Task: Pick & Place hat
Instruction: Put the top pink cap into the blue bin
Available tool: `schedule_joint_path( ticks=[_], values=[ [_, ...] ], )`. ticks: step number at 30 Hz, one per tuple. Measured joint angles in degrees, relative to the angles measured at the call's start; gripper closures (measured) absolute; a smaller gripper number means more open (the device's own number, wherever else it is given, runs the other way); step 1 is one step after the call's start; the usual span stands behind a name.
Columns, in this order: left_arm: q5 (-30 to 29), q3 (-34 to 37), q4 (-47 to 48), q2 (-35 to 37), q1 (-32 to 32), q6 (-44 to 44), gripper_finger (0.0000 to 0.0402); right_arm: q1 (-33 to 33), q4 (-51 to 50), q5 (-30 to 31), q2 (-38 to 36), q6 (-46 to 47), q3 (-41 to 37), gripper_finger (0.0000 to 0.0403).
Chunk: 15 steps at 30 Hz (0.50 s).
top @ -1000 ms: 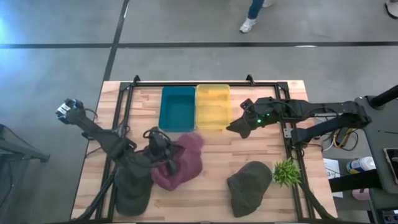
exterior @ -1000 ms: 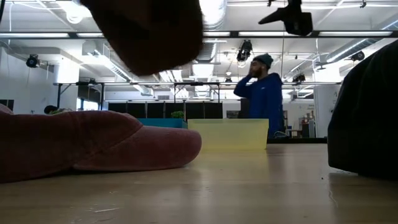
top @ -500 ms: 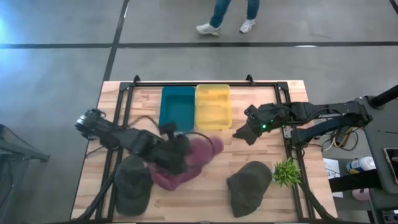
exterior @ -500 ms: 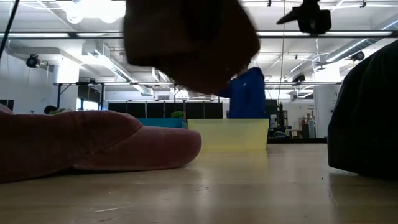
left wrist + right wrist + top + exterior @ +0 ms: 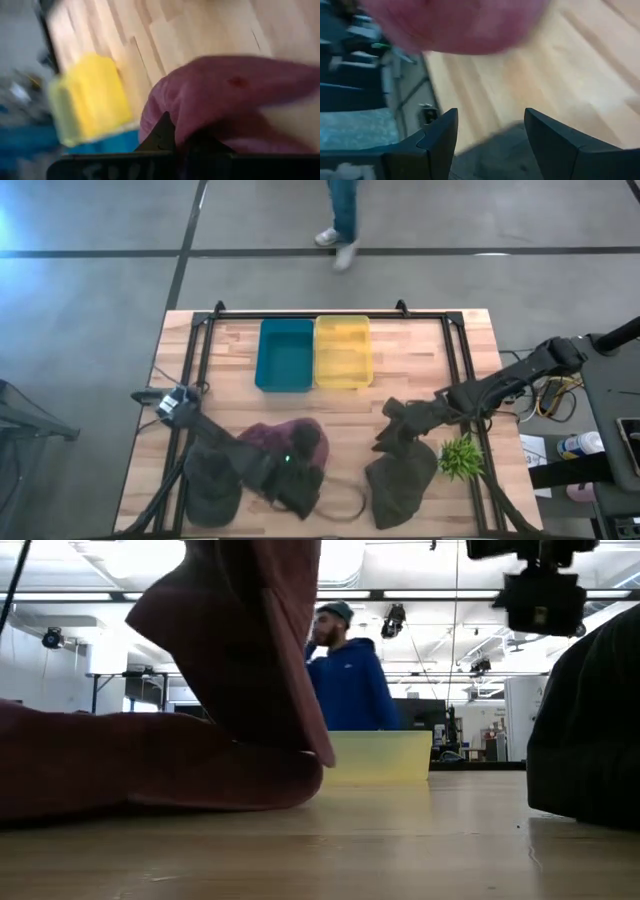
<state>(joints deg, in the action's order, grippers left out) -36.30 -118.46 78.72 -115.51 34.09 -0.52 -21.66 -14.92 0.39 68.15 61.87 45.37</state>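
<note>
Gripper on my left arm (image 5: 295,480) sits low in the high view, left of centre, clamped on the maroon hat (image 5: 272,442), whose fabric bunches right over my fingers in the left wrist view and lifts off the counter (image 5: 350,408) in the low view. From there the yellow bin (image 5: 343,350) and teal bin (image 5: 285,354) lie toward the upper middle of the frame, well apart from the hat.

My right gripper (image 5: 392,432) is about half open, just above the dark hat (image 5: 400,478) at lower right, nearer it than my left. Another dark hat (image 5: 212,485) lies lower left. I can read no writing anywhere.
</note>
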Motion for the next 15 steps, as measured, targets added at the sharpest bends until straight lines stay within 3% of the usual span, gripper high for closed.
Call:
schedule_joint_path(
  ticks=[6,10,15],
  values=[
    [-15.7,-0.4,1.7,-0.3,4.7,-24.8,0.0401,-0.3,10.9,1.2,-0.2,-14.7,-1.4,0.0179],
    [-19.0,-0.9,-0.2,0.2,5.1,-28.7,0.0401,-0.4,9.2,1.2,-0.3,-33.8,2.0,0.018],
    [-21.8,0.8,-6.1,-0.1,5.3,-33.5,0.0401,1.8,4.3,3.3,0.1,-42.4,7.1,0.0181]
  ],
)
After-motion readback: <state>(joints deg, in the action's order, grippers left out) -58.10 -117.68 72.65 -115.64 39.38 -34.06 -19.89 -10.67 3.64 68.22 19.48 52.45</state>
